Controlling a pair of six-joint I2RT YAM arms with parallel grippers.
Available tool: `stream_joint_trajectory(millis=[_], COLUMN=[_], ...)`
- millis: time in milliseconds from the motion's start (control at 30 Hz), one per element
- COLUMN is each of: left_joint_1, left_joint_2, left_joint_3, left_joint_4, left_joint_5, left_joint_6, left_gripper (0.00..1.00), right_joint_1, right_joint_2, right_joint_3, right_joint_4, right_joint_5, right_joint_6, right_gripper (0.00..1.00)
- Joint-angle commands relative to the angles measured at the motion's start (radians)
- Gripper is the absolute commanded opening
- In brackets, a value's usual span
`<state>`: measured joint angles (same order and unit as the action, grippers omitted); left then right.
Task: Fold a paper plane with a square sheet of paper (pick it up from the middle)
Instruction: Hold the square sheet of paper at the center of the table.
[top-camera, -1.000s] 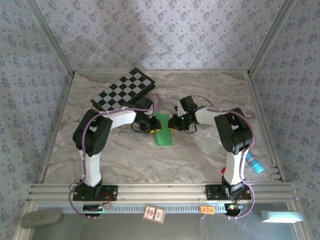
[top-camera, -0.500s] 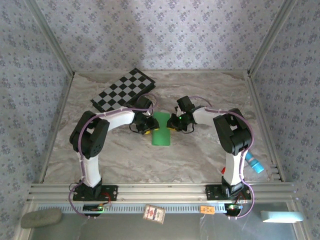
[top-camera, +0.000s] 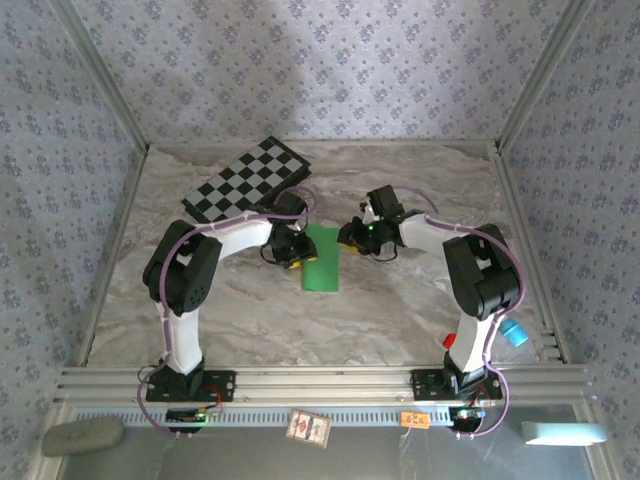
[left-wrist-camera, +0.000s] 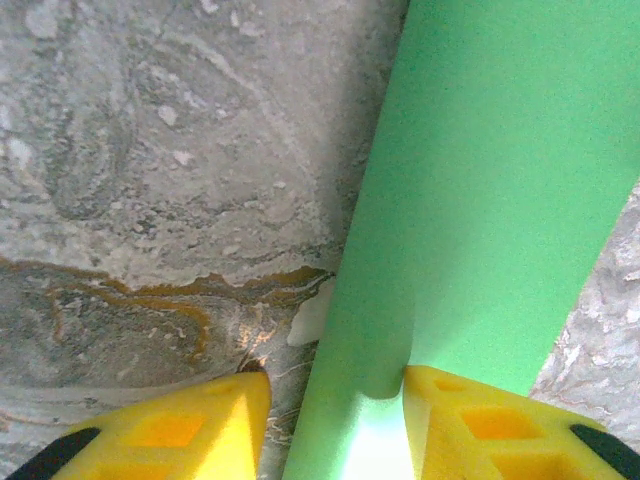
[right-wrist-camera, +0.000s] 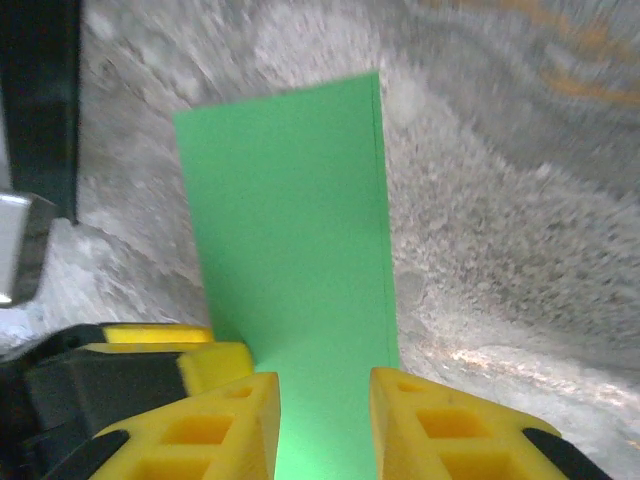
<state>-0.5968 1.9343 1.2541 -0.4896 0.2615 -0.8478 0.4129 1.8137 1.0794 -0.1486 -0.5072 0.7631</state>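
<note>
We judge it a mid-fold step. The paper plane (top-camera: 322, 258), a flat strip, lies midway btw. the table's (top-camera: 400, 300) left and right edges. The left gripper (left-wrist-camera: 335, 385) is spread astride its edge (1 finger presses it) and the right gripper (right-wrist-camera: 325, 385) is spread above. Next: lift 1 edge w/o creasing it wrongly.

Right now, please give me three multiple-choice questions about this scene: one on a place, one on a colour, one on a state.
1. Where is the checkered board?
A) at the far left of the table
B) at the near right corner
C) hanging on the wall

2. What colour is the folded paper?
A) red
B) green
C) white

3. How do the fingers of the left gripper stand?
A) pressed together
B) apart, across the paper's edge
C) around a cup

Answers:
1 A: the top view shows it at the back left.
2 B: it is bright green in every view.
3 B: the left wrist view shows one finger beside the paper and one over it.
</note>
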Motion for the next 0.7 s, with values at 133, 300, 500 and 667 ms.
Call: stream_joint_trajectory(millis=[133, 300, 500, 667], left_joint_1=[-0.010, -0.020, -0.030, -0.033], left_joint_2=[0.069, 0.087, 0.105, 0.120], left_joint_3=[-0.018, -0.013, -0.006, 0.000], left_joint_4=[-0.087, -0.091, -0.087, -0.096], left_joint_5=[-0.055, -0.044, -0.019, -0.012], left_joint_6=[-0.040, -0.035, -0.015, -0.002], left_gripper=[0.42, 0.42, 0.43, 0.43], right_joint_1=[-0.020, -0.009, 0.010, 0.024], right_joint_2=[-0.007, 0.009, 0.031, 0.048], right_joint_3=[-0.024, -0.019, -0.006, 0.001], right_joint_4=[0.017, 0.017, 0.016, 0.017], right_joint_5=[0.012, 0.007, -0.004, -0.013], right_joint_6=[-0.006, -0.026, -0.048, -0.060], right_gripper=[0.31, 0.31, 0.31, 0.31])
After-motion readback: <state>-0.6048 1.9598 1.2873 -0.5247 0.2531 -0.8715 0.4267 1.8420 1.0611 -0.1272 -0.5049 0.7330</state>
